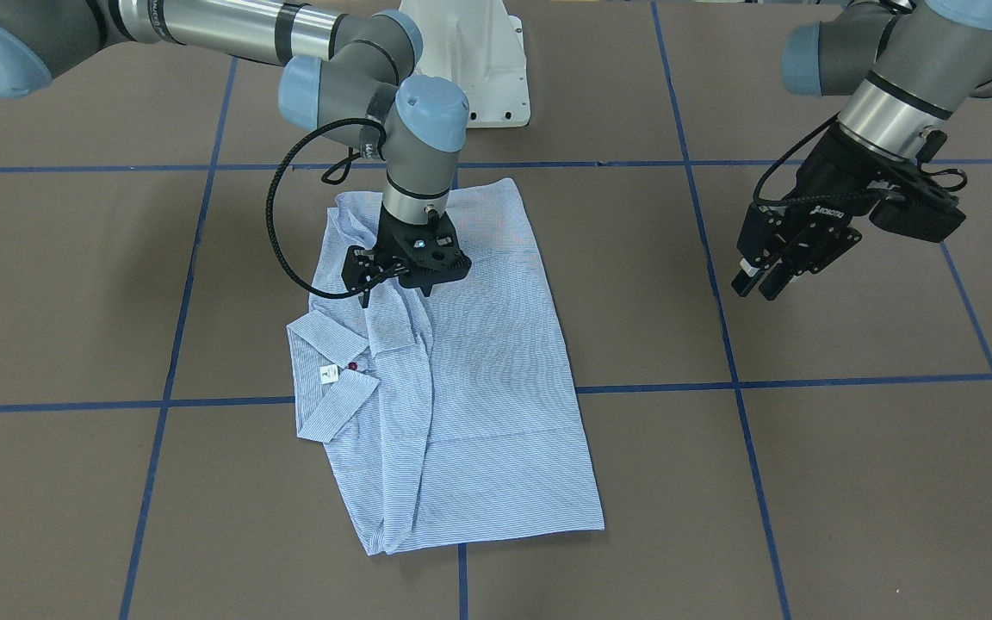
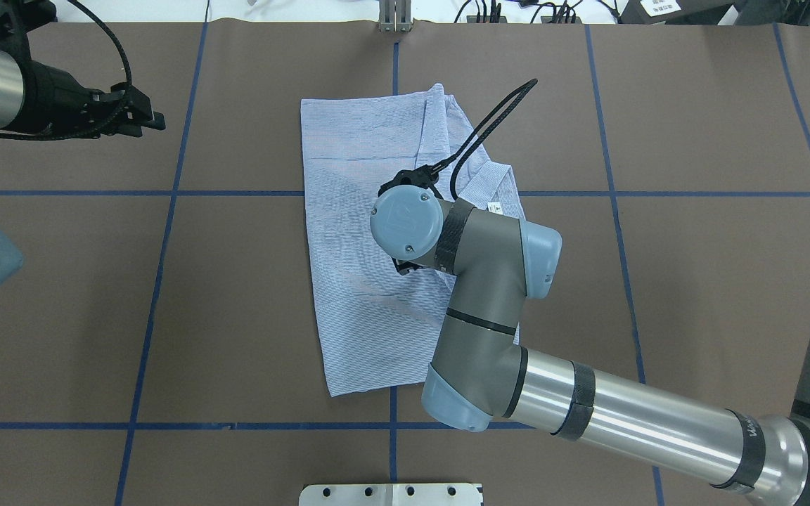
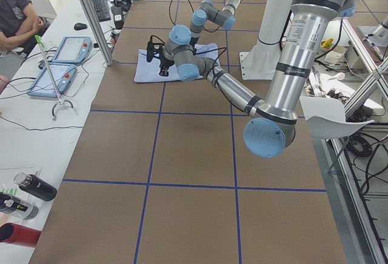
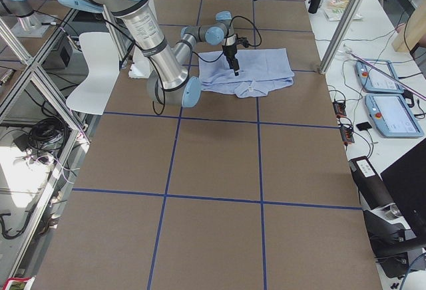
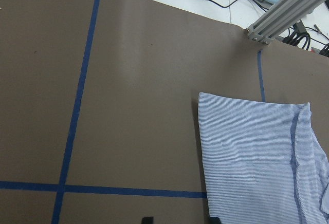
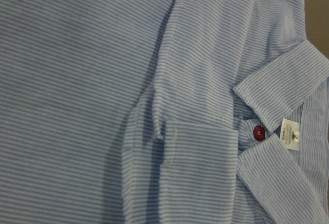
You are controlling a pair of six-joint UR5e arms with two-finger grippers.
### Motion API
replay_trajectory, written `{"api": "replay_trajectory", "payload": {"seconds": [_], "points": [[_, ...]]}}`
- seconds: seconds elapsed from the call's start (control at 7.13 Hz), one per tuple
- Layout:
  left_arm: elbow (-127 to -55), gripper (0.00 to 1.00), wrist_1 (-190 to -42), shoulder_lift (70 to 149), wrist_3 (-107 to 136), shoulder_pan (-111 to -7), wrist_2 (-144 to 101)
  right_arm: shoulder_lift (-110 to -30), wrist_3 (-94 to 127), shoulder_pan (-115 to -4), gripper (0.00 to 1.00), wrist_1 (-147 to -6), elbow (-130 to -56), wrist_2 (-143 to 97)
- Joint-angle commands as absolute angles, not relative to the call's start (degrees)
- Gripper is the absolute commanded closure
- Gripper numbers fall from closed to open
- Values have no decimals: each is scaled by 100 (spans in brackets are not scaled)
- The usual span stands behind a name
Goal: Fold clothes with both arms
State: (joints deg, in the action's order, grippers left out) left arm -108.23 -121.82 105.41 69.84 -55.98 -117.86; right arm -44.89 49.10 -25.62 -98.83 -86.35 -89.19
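The blue-and-white striped shirt (image 1: 479, 370) lies folded into a long rectangle on the brown table, collar (image 1: 332, 396) with white tag and red button on one side. It also shows in the overhead view (image 2: 356, 232). My right gripper (image 1: 395, 294) points straight down on the shirt just beside the collar, jaws apart, holding nothing. The right wrist view shows the cloth (image 6: 77, 80), the red button (image 6: 258, 132) and the tag (image 6: 290, 133). My left gripper (image 1: 759, 284) hangs open and empty above bare table, well off the shirt. The left wrist view shows the shirt's corner (image 5: 257, 147).
The white pedestal base (image 1: 479, 60) stands at the robot's side of the table. Blue tape lines (image 1: 720, 327) cross the brown surface. An operators' bench with tablets (image 3: 60, 64) and bottles (image 3: 33, 186) runs along the far edge.
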Motion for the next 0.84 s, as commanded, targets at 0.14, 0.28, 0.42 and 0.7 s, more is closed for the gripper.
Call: {"api": "replay_trajectory", "payload": {"seconds": [0.14,0.28,0.42,0.7], "points": [[-10872,54,-12182,10547,7005,-5599,-11864,-4972,4458,-2697,0,-9879,-8823,-8851],[-10907,54,-12182,10547,7005,-5616,-11891,-5331,4056,-2951,0,-9879,-9146,-8911],[-10951,54,-12173,10547,7022,-5616,-11892,-5718,3521,-3232,0,-9879,-9532,-8938],[-11283,54,-11728,10617,7023,-5616,-11892,-6168,3463,-3331,0,-9888,-9834,-8938]]}}
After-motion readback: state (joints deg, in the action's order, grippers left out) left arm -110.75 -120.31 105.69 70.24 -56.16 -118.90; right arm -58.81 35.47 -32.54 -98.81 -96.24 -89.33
